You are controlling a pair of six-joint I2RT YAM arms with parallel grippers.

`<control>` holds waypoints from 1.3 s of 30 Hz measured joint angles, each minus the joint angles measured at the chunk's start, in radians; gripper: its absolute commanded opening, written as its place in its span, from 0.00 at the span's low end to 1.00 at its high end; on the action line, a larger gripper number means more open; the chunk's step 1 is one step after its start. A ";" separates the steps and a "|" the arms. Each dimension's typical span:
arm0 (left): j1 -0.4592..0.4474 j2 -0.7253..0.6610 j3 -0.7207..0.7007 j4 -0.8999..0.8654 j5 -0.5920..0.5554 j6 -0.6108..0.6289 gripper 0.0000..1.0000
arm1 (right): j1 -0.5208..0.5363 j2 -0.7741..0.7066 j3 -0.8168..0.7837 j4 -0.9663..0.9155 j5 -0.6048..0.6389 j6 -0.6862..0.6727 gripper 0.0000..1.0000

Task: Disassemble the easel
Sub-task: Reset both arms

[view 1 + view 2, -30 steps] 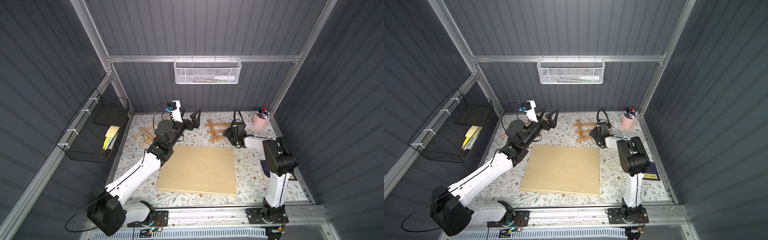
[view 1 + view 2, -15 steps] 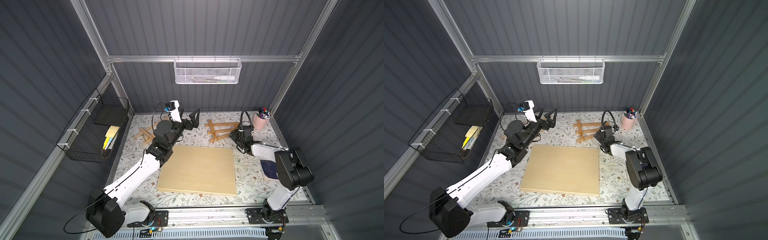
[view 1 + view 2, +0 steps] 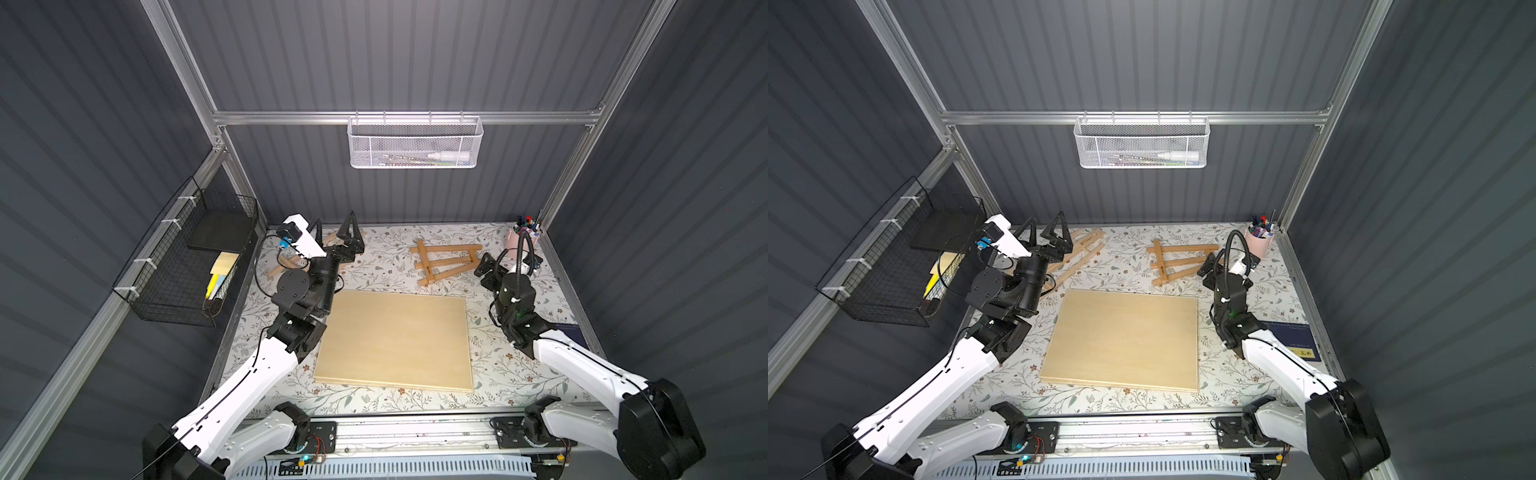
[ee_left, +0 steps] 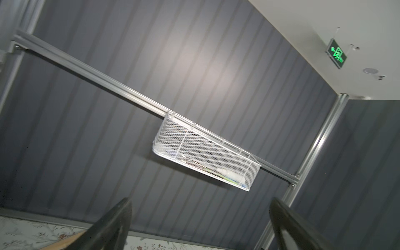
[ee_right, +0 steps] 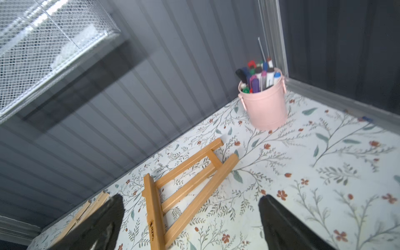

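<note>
Flowered covering on the table [image 3: 386,257] carried the easel frame [image 3: 448,261] lying flat near the back wall. Its long axis ran roughly along that wall, across the table. The wide crossbar sat at the end toward the middle of the table, and the two rails narrowed toward the corner with the pink bucket [image 5: 265,108]. The right gripper [image 3: 486,268] stood just beside that narrow end. In its wrist view the jaws were spread wide and held nothing, and the frame [image 5: 186,184] showed on the covering beyond them. From that gripper the frame therefore stretched away lengthwise, narrow end first, so a grasp would probably need the jaws set across one rail. A loose wooden part [image 5: 93,203] lay well apart, in the far left corner, close to the left gripper [image 3: 334,232]. That gripper pointed up at the back wall, its fingers likewise apart and empty. The right arm was plainly the nearer one to the frame. A pale board [image 3: 395,340] lay flat in front of both pieces, between the arms.
</note>
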 measured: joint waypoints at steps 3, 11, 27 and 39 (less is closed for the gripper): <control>0.000 -0.038 -0.091 0.076 -0.050 0.040 1.00 | 0.005 -0.063 -0.021 -0.009 0.043 -0.070 0.99; 0.000 0.043 -0.171 0.243 -0.145 0.201 0.99 | 0.005 -0.283 -0.308 0.019 0.086 -0.273 0.99; 0.224 0.392 -0.285 0.398 -0.138 0.276 1.00 | -0.043 -0.134 -0.468 0.226 0.029 -0.505 0.99; 0.406 0.515 -0.402 0.604 0.006 0.325 0.99 | -0.070 0.267 -0.331 0.479 -0.067 -0.605 0.99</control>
